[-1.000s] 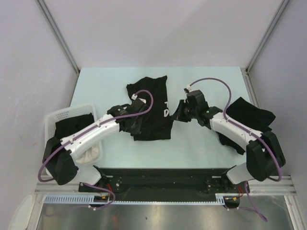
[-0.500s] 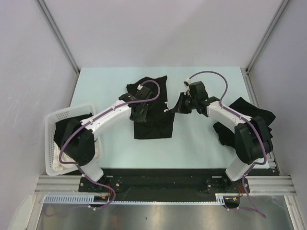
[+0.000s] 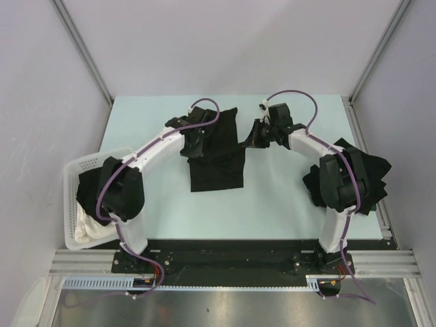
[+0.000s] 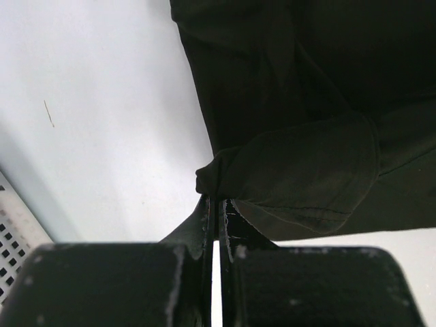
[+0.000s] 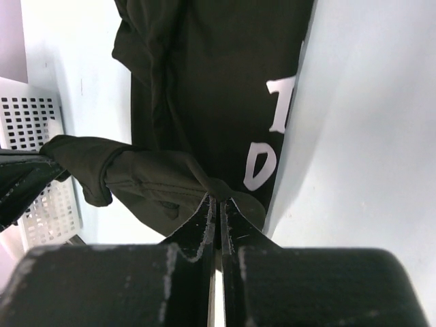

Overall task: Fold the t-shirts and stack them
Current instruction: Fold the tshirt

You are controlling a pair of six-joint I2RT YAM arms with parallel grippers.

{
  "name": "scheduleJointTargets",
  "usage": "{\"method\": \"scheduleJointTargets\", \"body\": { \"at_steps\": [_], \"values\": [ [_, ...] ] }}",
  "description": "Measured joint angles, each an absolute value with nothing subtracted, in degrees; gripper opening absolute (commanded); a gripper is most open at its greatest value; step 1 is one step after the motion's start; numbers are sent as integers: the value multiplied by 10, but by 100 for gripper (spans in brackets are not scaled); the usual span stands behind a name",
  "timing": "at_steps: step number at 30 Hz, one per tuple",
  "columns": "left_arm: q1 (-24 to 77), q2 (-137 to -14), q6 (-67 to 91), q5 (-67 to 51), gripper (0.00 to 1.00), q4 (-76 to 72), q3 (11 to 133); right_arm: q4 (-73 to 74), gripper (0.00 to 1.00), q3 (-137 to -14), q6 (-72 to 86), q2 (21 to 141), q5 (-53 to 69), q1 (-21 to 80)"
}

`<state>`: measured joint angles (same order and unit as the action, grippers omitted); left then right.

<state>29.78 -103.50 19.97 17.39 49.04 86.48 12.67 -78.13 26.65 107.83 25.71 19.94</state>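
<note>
While the black t-shirt (image 3: 216,170) drapes onto the worktop (image 3: 286,197), the left end effector (image 4: 214,202) clamps one bunched fold. The right end effector (image 5: 218,199) pinches another.

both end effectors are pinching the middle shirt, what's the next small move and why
Probably lower the pinched fabric flat and release. The left end effector and right end effector are each shut on the black t-shirt, stretching a band of it above the rest on the table, so the fold isn't laid down.

Basket (image 3: 71,184) blocking left edge, shirt pile (image 3: 375,167) crowding right, open table (image 3: 272,197) near centre
</note>
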Motion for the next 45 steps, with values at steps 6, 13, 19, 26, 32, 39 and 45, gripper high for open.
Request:
{"method": "scheduleJointTargets", "body": {
  "at_steps": [6,13,19,26,32,39,45],
  "values": [
    [284,-1063,192,174,0,494,884,134,0,-836,255,1134,276,200],
    [269,-1094,189,174,0,495,894,171,0,-937,235,1203,289,200],
    [256,-1120,179,174,0,497,923,191,0,-986,226,1238,295,199],
    [242,-1153,170,173,2,499,959,201,25,-997,222,1262,300,197],
    [240,-1175,160,165,42,501,976,211,100,-997,219,1265,295,196],
    [239,-1180,160,158,44,497,981,212,100,-997,218,1265,283,196],
    [239,-1179,160,156,34,496,981,214,100,-982,218,1249,276,195]
  ]
}}
